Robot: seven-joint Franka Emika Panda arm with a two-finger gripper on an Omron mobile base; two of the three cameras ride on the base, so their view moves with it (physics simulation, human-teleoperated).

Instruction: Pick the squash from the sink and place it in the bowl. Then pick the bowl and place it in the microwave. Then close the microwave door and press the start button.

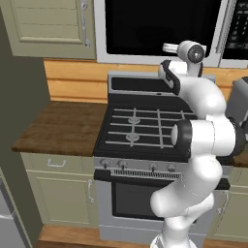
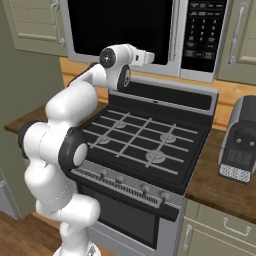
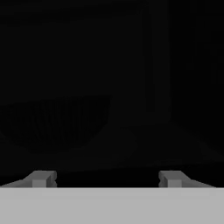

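Note:
The microwave (image 1: 160, 58) (image 2: 200, 70) hangs over the stove. The microwave door (image 1: 160, 26) (image 2: 120, 25) looks shut, its black glass flush with the black button panel (image 2: 202, 30) (image 1: 240, 24). The long silver bar handle (image 2: 175, 30) (image 1: 224, 24) stands between glass and panel. My hand (image 2: 142, 56) is raised close in front of the lower glass. In the hand view my gripper (image 3: 107, 179) is open, its fingertips (image 3: 41, 178) wide apart with nothing between them. Behind the dark glass a faint rounded shape, likely the bowl (image 3: 57, 124), shows at the left. The squash is hidden and the sink is out of view.
Under my arm is the black-and-silver gas stove (image 1: 145, 126) (image 2: 145, 135). A wooden counter (image 1: 58, 126) runs to its left. On the counter to the right stands a dark grey appliance (image 2: 240, 140) (image 1: 240, 101). Pale green cabinets flank the microwave.

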